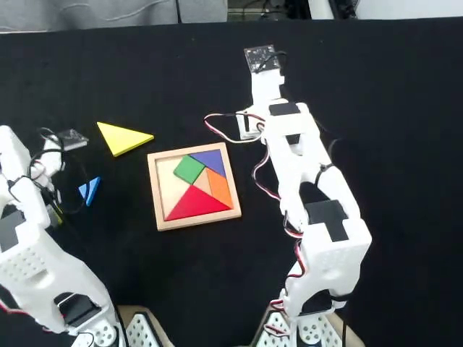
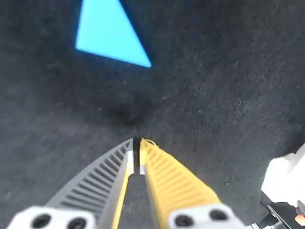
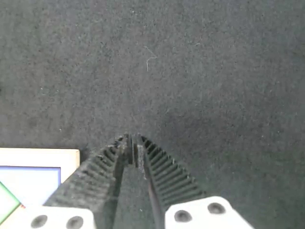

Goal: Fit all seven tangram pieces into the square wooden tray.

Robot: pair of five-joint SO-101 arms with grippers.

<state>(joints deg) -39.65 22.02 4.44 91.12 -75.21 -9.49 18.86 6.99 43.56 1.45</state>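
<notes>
Cloth (image 1: 391, 108), black, covers the whole table under me. My right arm (image 1: 311, 188) stretches up the table just beside the right side of the tray, and my left arm (image 1: 29, 253) stands at the near left edge. Between them lies the square wooden tray (image 1: 154, 194), flat on the cloth, its left part bare wood. Inside it, the red triangle (image 1: 195, 204) fills the near side, with the orange piece (image 1: 220, 186) against the right wall, the violet-blue piece (image 1: 210, 159) along the far wall and the green square (image 1: 189, 169) touching both. The yellow triangle (image 1: 124, 137) lies outside, on the cloth just beyond the tray's far left corner. The small blue triangle (image 1: 89, 190) also lies outside, to the left of the tray and near my left arm. My left pincer (image 2: 137, 144) is pressed together on nothing, its tips low over bare cloth a little short of that blue piece. My right pincer (image 3: 131, 141) is likewise squeezed together and empty, over bare cloth next to a corner of the tray.
</notes>
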